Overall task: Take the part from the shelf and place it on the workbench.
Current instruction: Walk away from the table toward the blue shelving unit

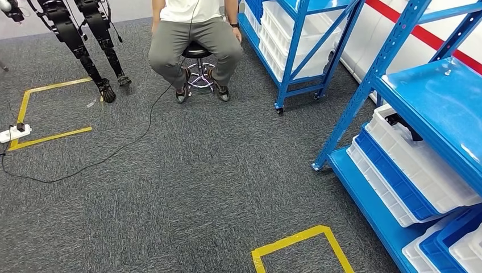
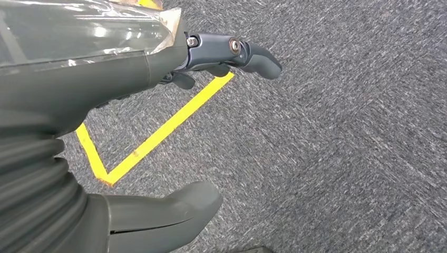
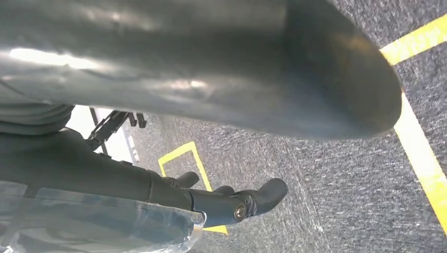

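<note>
While both arms hang over grey carpet (image 1: 187, 187), left hand (image 2: 158, 132) and right hand (image 3: 174, 184) loose, fingers apart, holding nothing. Part likely the dark piece (image 1: 404, 126) in a white bin (image 1: 432, 170) on the near right blue shelf (image 1: 443, 102); best turn right, reach low.

Below me spreads a grey carpet (image 1: 187, 187) marked with yellow tape squares (image 1: 301, 244), one just in front of me and another (image 1: 51, 114) farther off to my left, where a white power strip (image 1: 14, 133) lies with a black cable (image 1: 113, 153) trailing across the floor. To my right stands a blue metal shelf rack (image 1: 437, 102) holding white and blue bins (image 1: 415, 165), and a second rack (image 1: 301, 40) sits farther back by a white wall with a red stripe (image 1: 420, 34). A person sits on a wheeled stool (image 1: 199, 62) ahead of me, beside another robot's dark legs (image 1: 91, 45).
</note>
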Controlling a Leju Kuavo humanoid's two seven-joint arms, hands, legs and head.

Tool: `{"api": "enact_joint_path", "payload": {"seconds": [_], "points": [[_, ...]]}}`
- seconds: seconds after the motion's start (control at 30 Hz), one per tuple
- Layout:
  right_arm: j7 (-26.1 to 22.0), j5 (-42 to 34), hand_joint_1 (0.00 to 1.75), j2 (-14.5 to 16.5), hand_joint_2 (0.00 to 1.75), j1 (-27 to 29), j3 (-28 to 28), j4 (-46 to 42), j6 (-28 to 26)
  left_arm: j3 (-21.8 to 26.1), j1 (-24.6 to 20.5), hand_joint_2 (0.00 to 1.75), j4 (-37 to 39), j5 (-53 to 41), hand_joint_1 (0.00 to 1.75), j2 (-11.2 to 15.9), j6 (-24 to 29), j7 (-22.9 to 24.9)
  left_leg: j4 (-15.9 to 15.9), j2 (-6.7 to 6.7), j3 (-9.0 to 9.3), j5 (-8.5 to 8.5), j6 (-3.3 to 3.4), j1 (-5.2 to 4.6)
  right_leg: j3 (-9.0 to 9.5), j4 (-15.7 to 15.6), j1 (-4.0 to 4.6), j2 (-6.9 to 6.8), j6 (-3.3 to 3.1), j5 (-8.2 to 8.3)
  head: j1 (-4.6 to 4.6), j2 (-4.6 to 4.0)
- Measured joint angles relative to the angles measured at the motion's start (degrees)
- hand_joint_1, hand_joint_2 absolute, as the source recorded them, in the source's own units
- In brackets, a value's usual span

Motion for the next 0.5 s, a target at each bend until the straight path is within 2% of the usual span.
{"api": "enact_joint_path", "payload": {"seconds": [0.13, 0.23, 0.3, 0.33, 0.43, 0.47, 0.5], "points": [[0.05, 0.04, 0.00, 0.01, 0.00, 0.11, 0.43, 0.00, 0.09, -0.10, 0.02, 0.00, 0.00, 0.02, 0.00, -0.01, 0.39, 0.23, 0.64, 0.00, -0.69, -0.14, 0.24, -0.08, -0.48, 0.23, -0.19, -0.01, 0.17, 0.06, -0.05, 0.00], [0.06, 0.05, 0.00, -0.02, 0.00, 0.25, 0.95, -0.04, -0.07, -0.12, 0.01, 0.00, 0.00, 0.04, 0.00, 0.04, 0.63, 0.58, 0.65, 0.15, -0.64, -0.30, 0.98, -0.07, -0.37, -0.24, -0.81, 0.04, 1.05, 0.10, -0.18, 0.00], [0.05, 0.06, 0.00, -0.10, 0.00, 0.30, 1.53, -0.11, -0.32, -0.13, 0.00, 0.00, 0.00, 0.04, 0.00, 0.02, 0.68, 0.67, -0.02, 0.56, -0.05, -0.13, 1.42, 0.33, -1.11, 1.48, -0.96, 0.07, 1.28, -0.85, -0.19, 0.00], [0.03, 0.07, 0.00, -0.12, 0.00, 0.29, 1.79, -0.14, -0.38, -0.14, -0.01, 0.00, 0.00, 0.04, 0.00, -0.01, 0.69, 0.67, -0.31, 0.81, 0.28, -0.07, 1.65, 0.51, -2.35, 4.15, -1.01, 0.08, 1.24, -2.02, -0.14, 0.00], [0.00, 0.07, 0.00, -0.03, 0.00, 0.41, 2.41, -0.15, -0.42, -0.15, -0.05, 0.00, -0.01, 0.04, 0.00, 0.04, 0.72, 0.68, -0.45, 1.26, 0.63, -0.20, 1.78, 0.57, -8.44, 16.11, -1.46, 0.08, 1.12, -6.27, -0.07, 0.00], [0.00, 0.07, 0.00, -0.01, 0.00, 0.54, 2.67, -0.15, -0.43, -0.15, -0.05, 0.00, -0.01, 0.04, 0.00, 0.07, 0.72, 0.68, -0.47, 1.32, 0.69, -0.25, 1.69, 0.63, -9.49, 17.90, -1.65, 0.07, 1.39, -6.59, -0.08, 0.00], [0.00, 0.07, 0.00, 0.00, 0.00, 0.67, 2.96, -0.15, -0.43, -0.15, -0.04, 0.00, -0.02, 0.04, 0.00, 0.09, 0.74, 0.68, -0.51, 1.30, 0.81, -0.33, 1.56, 0.75, -9.29, 17.21, -1.83, 0.05, 1.84, -5.94, -0.06, 0.00]]}}
